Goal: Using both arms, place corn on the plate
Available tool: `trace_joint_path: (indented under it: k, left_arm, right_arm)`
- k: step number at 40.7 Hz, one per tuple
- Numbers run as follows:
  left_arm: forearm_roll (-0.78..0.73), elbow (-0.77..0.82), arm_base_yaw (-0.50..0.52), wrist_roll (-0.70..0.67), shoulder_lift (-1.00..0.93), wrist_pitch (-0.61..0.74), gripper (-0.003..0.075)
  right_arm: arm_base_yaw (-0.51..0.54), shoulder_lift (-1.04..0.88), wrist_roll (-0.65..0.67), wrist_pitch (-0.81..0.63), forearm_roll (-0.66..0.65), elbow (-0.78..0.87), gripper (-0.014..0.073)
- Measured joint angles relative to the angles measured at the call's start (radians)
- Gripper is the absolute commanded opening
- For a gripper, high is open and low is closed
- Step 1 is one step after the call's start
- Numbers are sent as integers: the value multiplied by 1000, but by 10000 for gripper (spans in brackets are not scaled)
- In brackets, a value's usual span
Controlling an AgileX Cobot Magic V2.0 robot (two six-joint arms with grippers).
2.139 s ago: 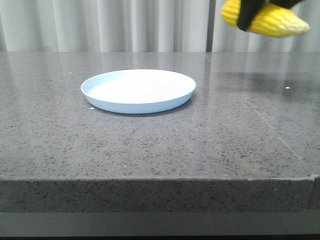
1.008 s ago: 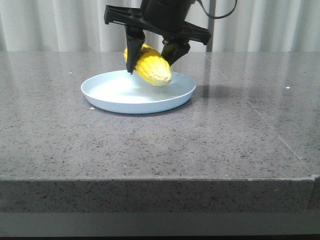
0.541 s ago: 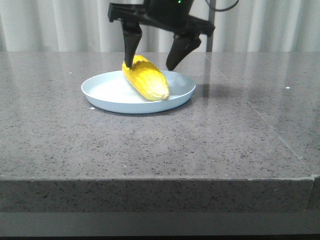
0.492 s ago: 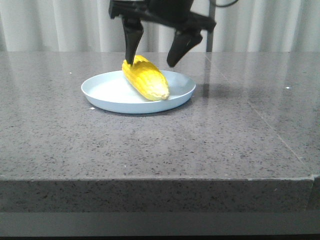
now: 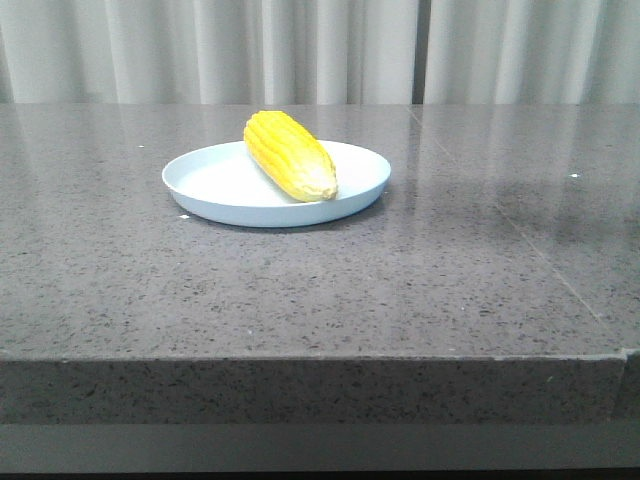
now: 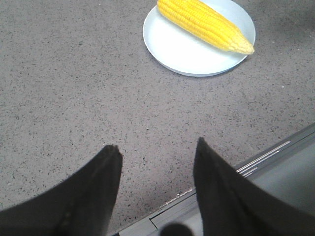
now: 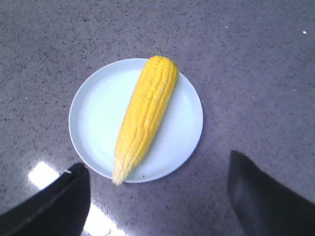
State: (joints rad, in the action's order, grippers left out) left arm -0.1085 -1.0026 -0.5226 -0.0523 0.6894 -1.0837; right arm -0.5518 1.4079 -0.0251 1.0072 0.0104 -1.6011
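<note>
Grey speckled stone tabletop [image 5: 320,290], pale pleated curtains [image 5: 320,50] behind; one plate, one corn cob.

Item: corn [image 5: 290,154], bright yellow, lying diagonally across the plate [image 5: 215,205], blunt end far-left, paler tip near-right reaching the rim; plate pale blue-white, shallow, set left of centre on the table, well back from the near edge; left gripper [image 6: 155,152] with fingers spread apart, empty, above bare tabletop near the table edge, plate well apart from it; right gripper [image 7: 157,177] with fingers wide apart, empty, high up and off to the right of the plate, touching nothing; placement judged complete; step in hand judged to be withdrawal, best done straight up and clear so neither finger clips the rim or rolls the cob; surface glossy, faintly reflective, no other objects visible.
</note>
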Motion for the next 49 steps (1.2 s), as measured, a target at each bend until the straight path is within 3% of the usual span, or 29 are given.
trace_joint_path:
  k: [15, 28, 44, 49]
  left_arm:
    - [0, 0, 0, 0, 0, 0, 332]
    - [0, 0, 0, 0, 0, 0, 332]
    - [0, 0, 0, 0, 0, 0, 330]
    - [0, 0, 0, 0, 0, 0, 249]
  right_arm:
    - [0, -407, -2, -2, -46, 375, 589]
    - [0, -702, -2, -2, -47, 602, 589]
    - [0, -922, -2, -3, -54, 719, 589]
    - [0, -923, 0, -3, -54, 719, 550]
